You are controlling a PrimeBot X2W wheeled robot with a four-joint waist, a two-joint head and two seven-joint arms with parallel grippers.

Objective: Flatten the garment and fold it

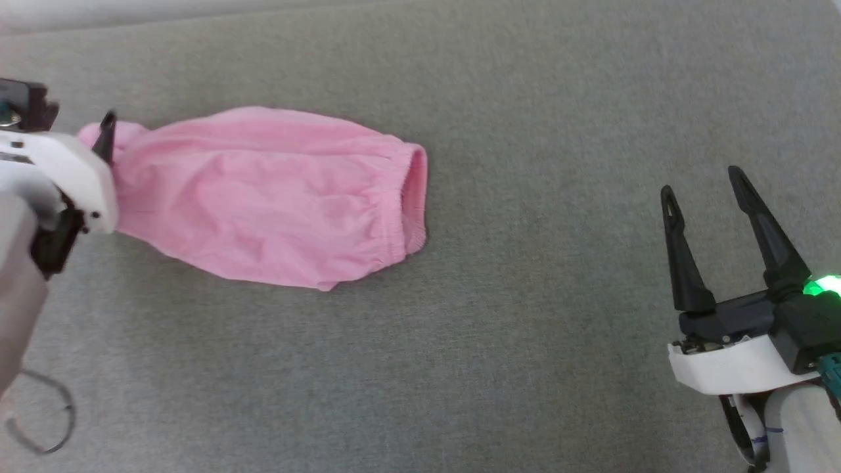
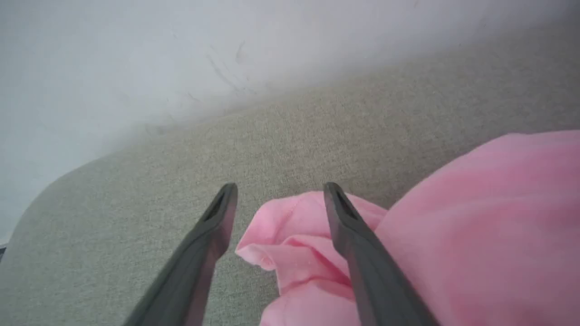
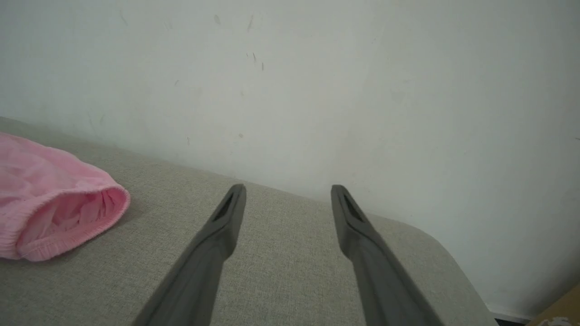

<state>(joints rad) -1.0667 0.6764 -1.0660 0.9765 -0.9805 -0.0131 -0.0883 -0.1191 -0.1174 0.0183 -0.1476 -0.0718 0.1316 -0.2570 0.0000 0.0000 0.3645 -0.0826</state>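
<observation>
Garment (image 1: 263, 197) lies on the grey cloth-topped counter (image 1: 525, 341), which spreads across nearly the whole head view. I see the pink cloth in the upper left part of that frame, stretched sideways and rumpled with soft creases. Behind the counter stands a pale wall (image 3: 317, 90) with a few small scuffs; it fills the upper half of my right wrist view.

The garment's gathered elastic waistband (image 1: 414, 197) is at its right end, near the middle of the head frame. From the right wrist camera, at the left edge, I can look into that open mouth (image 3: 68, 213).

My right claw (image 1: 702, 182) sits at the lower right of the head view, well apart from the cloth. Its two dark fingers are spread wide with nothing between them but bare counter. A green light (image 1: 821, 286) glows on its wrist.

My left claw (image 2: 278, 190) is at the garment's left end, at the left edge of the head view. Its fingers are parted just as widely. A bunched pink fold (image 2: 290, 240) lies loose between them at the bottom centre of the left wrist view. I cannot tell whether the right-hand finger (image 2: 353, 235) touches the cloth it overlaps; nothing is clamped.

A thin grey wire loop (image 1: 66, 407) shows at the lower left corner of the head view.
</observation>
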